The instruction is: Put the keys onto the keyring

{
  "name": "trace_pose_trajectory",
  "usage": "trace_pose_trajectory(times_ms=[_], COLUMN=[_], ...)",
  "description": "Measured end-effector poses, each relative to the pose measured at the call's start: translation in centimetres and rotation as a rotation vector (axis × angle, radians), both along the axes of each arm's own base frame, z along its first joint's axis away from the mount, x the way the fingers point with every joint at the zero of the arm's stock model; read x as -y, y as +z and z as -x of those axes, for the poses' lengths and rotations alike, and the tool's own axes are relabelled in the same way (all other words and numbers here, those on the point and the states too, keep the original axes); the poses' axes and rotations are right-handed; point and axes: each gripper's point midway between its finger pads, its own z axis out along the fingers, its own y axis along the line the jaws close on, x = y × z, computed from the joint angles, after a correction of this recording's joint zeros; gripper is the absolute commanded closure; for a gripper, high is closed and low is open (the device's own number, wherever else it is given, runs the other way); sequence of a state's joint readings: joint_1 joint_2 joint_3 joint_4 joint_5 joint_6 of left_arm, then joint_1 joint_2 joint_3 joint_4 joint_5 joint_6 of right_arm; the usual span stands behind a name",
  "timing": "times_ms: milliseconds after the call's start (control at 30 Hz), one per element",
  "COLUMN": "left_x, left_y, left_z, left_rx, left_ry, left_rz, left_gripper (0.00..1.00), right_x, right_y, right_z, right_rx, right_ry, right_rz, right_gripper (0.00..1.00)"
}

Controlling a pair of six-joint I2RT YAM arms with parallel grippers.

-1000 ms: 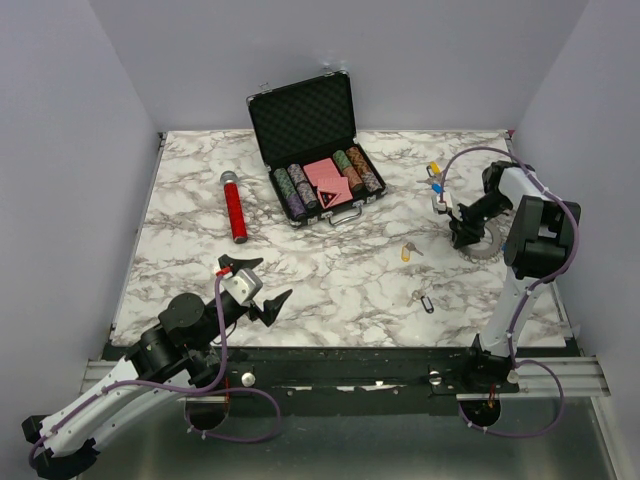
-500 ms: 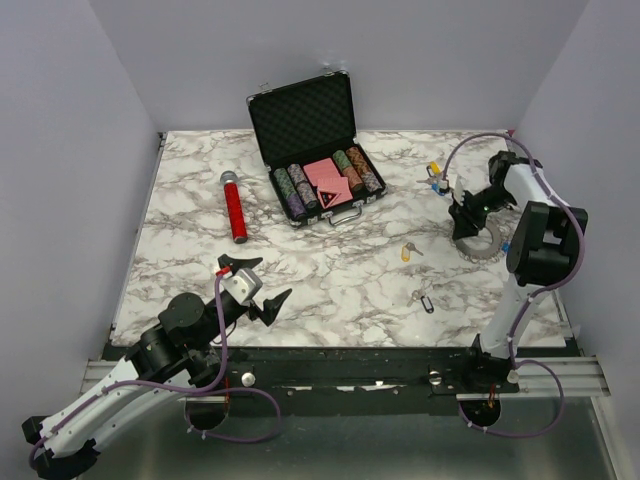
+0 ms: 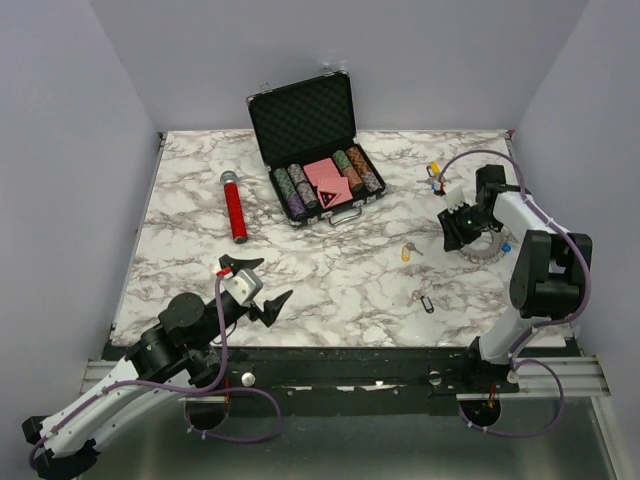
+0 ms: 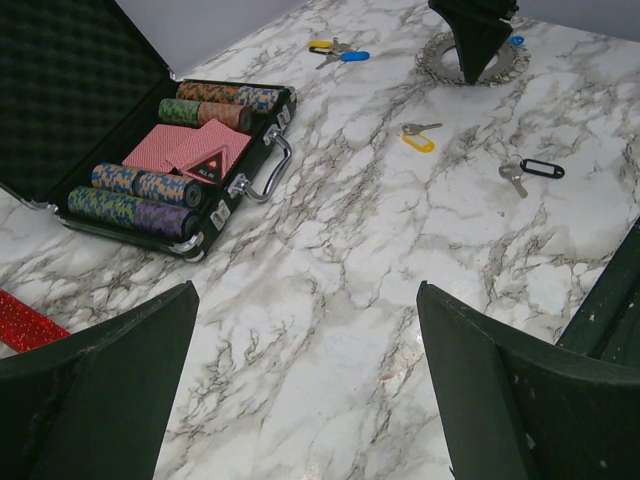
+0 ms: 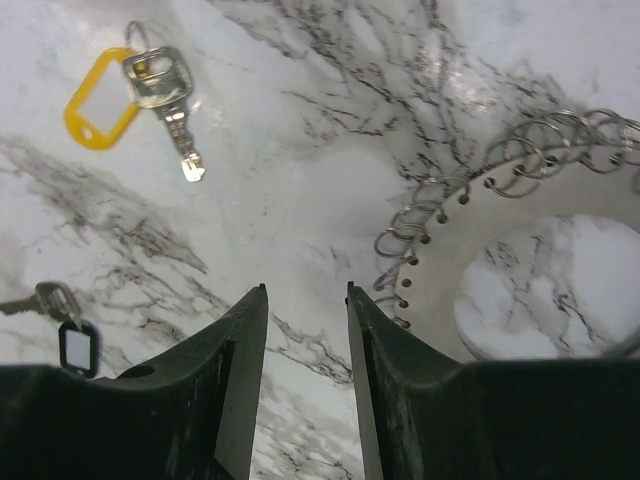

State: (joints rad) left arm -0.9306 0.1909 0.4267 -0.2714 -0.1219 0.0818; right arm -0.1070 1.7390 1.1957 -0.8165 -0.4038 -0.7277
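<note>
**Right end effector empty beside the keyring, four tagged keys loose on the counter**

The right end effector point(image 3: 453, 227) points down at the marble counter point(image 3: 340, 275), its jaws parted by a narrow gap with only bare marble showing between them in the wrist view. It grips nothing. The keyring point(image 5: 440, 262) lies flat just beside its fingers point(image 5: 385, 370). It is a silver ring with holes round its rim, fringed with small wire loops. Whether a fingertip touches it cannot be told.

Four keys lie apart from the keyring, but another blue tag is right at its rim. A yellow-tagged key point(image 5: 100, 105) rests near it towards the middle of the counter. A black-tagged key point(image 3: 425, 300) lies closer to the near edge. A blue-tagged and yellow-tagged pair point(image 3: 434, 172) sits together farther back, beyond the right end effector.

The left end effector point(image 3: 263, 282) hangs over the near left part of the counter, jaws spread as wide as they go and empty (well apart from every key). Behind it stand an open poker chip case point(image 3: 320, 150) and a red glittery cylinder point(image 3: 236, 207).
</note>
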Motion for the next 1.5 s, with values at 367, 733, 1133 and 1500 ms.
trace_pose_trajectory(times_ms=[367,733,1133,1500], left_x=[0.1,0.0,0.0,0.0], left_y=[0.0,0.1,0.2,0.3], left_z=[0.1,0.1,0.2,0.2], left_rx=[0.0,0.003,0.006,0.007], left_ry=[-0.005,-0.007,-0.007,-0.008], left_rz=[0.0,0.005,0.009,0.01], left_gripper=[0.01,0.01,0.01,0.01], right_x=[2.1,2.0,2.7,2.7], right_y=[-0.9,-1.3,-1.9,-3.0], right_z=[-2.2,-2.5,-2.3,-1.7], right_rx=[0.1,0.111,0.091,0.048], right_ry=[-0.2,-0.228,-0.248,-0.25], right_rz=[0.187,0.248,0.289,0.297], right_gripper=[0.55,0.64,0.73,0.99])
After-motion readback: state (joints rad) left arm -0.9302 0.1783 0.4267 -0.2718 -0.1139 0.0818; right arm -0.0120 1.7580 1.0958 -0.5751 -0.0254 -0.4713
